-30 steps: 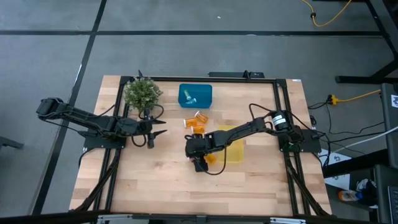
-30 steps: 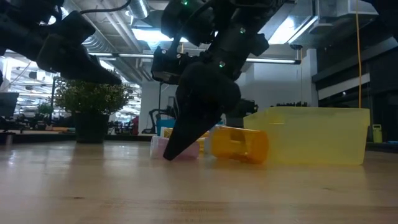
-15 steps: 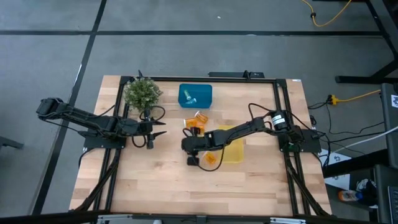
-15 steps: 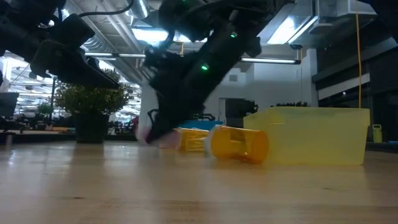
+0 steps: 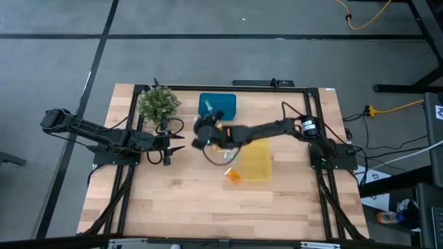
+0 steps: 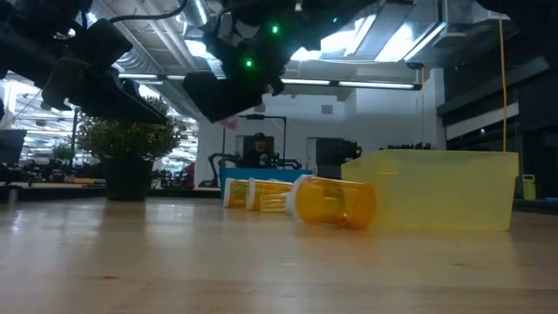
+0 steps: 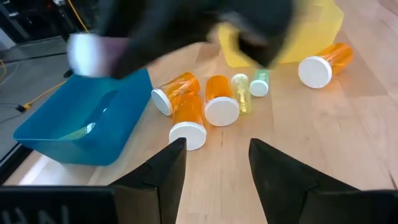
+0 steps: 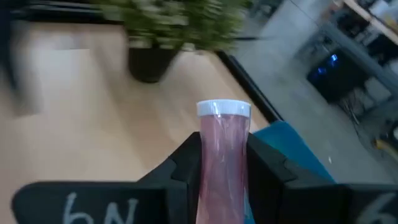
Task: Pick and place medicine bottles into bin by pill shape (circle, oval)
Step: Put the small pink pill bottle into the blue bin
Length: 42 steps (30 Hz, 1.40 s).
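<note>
My right gripper [image 8: 222, 163] is shut on a small pink medicine bottle [image 8: 222, 140] with a white cap, in the air near the blue bin [image 5: 217, 105]. On the table between the blue bin and the yellow bin [image 5: 255, 160], several orange white-capped bottles [image 7: 189, 117] lie on their sides, with a tiny yellow one [image 7: 240, 93] and a teal one [image 7: 260, 82] beside them. Another orange bottle [image 5: 232, 176] lies by the yellow bin's near-left corner. My left gripper [image 5: 181, 142] waits open at the table's left, pointing at the cluster. My right gripper pinches the pink bottle's body [image 8: 222, 155] between its two fingers [image 8: 186, 163], one on each side. The bottle lies along the fingers, with its white cap [image 8: 224, 109] sticking out past the fingertips. The fingers slant slightly downward, and the bottle is lifted clear of the table.
A potted plant [image 5: 158, 104] stands at the far left, beside the blue bin. The blue bin holds a small item [image 5: 210, 108]. The table's near half is bare wood [image 5: 208, 207]. In the low view, a person [image 6: 258, 150] sits in the room beyond the table.
My right gripper has shut on the pink bottle, which lay by the yellow bin's near-left corner. It has lifted the bottle clear and carried it up, toward the far edge and the blue bin. It has tipped from pointing down to nearly level. The orange bottles stay put.
</note>
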Motion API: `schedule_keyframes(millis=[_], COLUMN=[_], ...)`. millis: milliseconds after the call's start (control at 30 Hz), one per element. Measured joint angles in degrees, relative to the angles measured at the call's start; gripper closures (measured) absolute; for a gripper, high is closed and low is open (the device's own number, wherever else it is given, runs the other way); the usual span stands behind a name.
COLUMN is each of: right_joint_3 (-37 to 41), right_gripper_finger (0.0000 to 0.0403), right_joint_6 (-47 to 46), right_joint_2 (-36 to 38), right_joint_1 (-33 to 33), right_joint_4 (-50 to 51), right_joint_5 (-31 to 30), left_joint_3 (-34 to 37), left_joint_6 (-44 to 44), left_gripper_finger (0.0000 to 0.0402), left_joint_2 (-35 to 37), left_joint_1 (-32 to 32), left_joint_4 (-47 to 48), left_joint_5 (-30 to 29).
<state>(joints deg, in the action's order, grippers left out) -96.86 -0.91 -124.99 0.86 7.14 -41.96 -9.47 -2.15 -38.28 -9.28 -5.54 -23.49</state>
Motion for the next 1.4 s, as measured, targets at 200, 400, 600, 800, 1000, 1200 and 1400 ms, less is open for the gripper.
schedule_keyframes(millis=[200, 400, 600, 800, 1000, 1200, 1400], right_joint_3=[0.57, 0.61, 0.63, 0.63, 0.63, 0.63, 0.63], right_gripper_finger=[0.0307, 0.0307, 0.0307, 0.0307, 0.0307, 0.0307, 0.0292], right_joint_6=[-5.06, -7.91, -8.11, -9.36, -11.06, -11.07, -11.09], right_joint_2=[0.00, 0.00, 0.00, 0.00, 0.00, 0.00, 0.00], right_joint_1=[-6.27, -9.95, -10.40, -10.40, -10.40, -10.50, -10.70], right_joint_4=[1.50, 5.64, 5.92, 6.03, 6.03, 6.02, 5.99], right_joint_5=[1.68, 7.35, 10.02, 10.16, 10.15, 10.17, 10.25], left_joint_3=[0.00, 0.00, 0.00, 0.00, 0.00, 0.00, 0.00], left_joint_6=[0.41, 2.05, 2.97, 3.09, 0.01, -1.03, -1.05], left_gripper_finger=[0.0233, 0.0233, 0.0233, 0.0233, 0.0233, 0.0233, 0.0233], left_joint_2=[-0.01, -0.02, -0.02, 0.00, 0.00, 0.00, 0.00], left_joint_1=[0.00, 0.00, 0.00, 0.00, 0.00, 0.00, -0.02], left_joint_4=[0.27, 1.42, 1.46, 1.65, 1.66, 1.66, 1.66], left_joint_5=[0.03, 0.47, 0.48, 0.48, 0.47, 0.46, 0.46])
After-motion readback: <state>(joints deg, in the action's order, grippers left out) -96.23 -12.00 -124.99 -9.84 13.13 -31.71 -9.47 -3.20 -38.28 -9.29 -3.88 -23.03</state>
